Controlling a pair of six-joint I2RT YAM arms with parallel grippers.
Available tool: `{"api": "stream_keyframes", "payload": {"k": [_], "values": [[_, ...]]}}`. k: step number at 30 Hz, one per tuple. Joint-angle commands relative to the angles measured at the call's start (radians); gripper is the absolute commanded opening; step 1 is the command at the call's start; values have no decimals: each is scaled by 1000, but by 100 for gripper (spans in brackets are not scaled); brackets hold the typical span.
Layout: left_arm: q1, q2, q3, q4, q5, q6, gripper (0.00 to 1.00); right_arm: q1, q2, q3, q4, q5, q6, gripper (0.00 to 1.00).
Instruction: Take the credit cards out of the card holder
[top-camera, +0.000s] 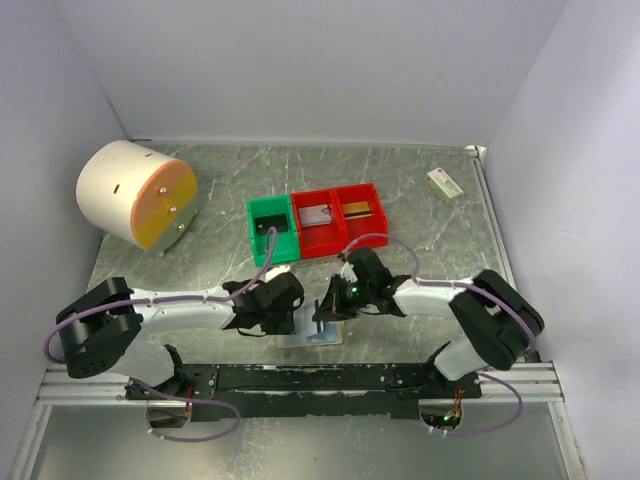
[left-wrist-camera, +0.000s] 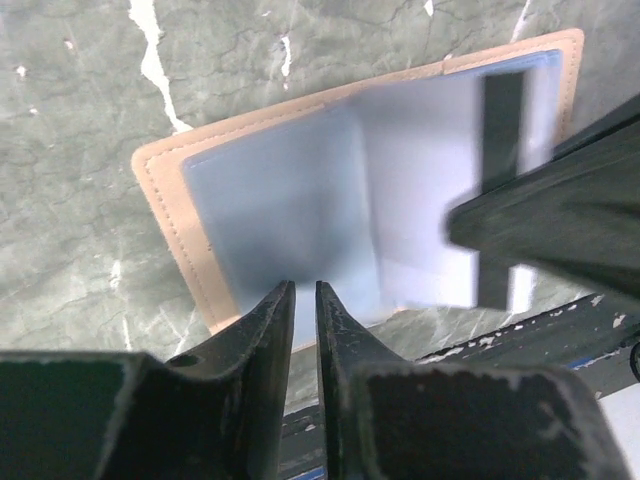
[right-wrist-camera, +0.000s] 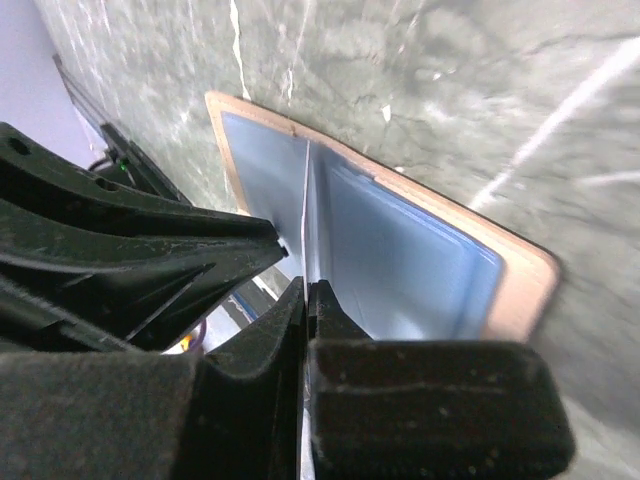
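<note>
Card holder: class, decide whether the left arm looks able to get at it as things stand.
Probably yes: the left fingers sit right at the edge of the open card holder, with nothing in between.

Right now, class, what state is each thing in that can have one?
card holder: open, inner side up.
left gripper: jaws nearly closed at the holder's edge; grip unclear.
right gripper: jaws shut on a white card with a black stripe.
silver-grey card: out, in left red bin.
gold card: out, in right red bin.
</note>
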Motion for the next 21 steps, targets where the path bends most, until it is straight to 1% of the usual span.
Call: {"api": "stream_keyframes", "payload": {"k": [1, 4, 7, 10, 12, 13, 14, 18, 21], "values": [[-4, -44, -21, -78, -63, -5, 29, -85, -142, 37, -228, 117, -122, 0], [-2, -75, -14, -102, -92, -3, 33, -139, -248, 54, -304, 138, -206, 0], [8, -109, 0, -129, -115, -1, 39, -147, -307, 94, -339, 130, -288, 0], [17, -154, 20, -146, -133, 15, 46, -147, -361, 107, -317, 131, -312, 0], [33, -185, 33, -152, -137, 47, 54, -146, -395, 99, -275, 129, -310, 0], [53, -195, 41, -156, -132, 74, 60, -146, -408, 95, -258, 127, -311, 0], [77, -201, 49, -164, -118, 104, 63, -144, -420, 89, -241, 124, -313, 0], [199, -219, 110, -231, -85, 230, 73, -133, -457, 67, -185, 129, -330, 0], [304, -242, 143, -244, -49, 326, 78, -119, -475, 66, -166, 146, -354, 0]]}}
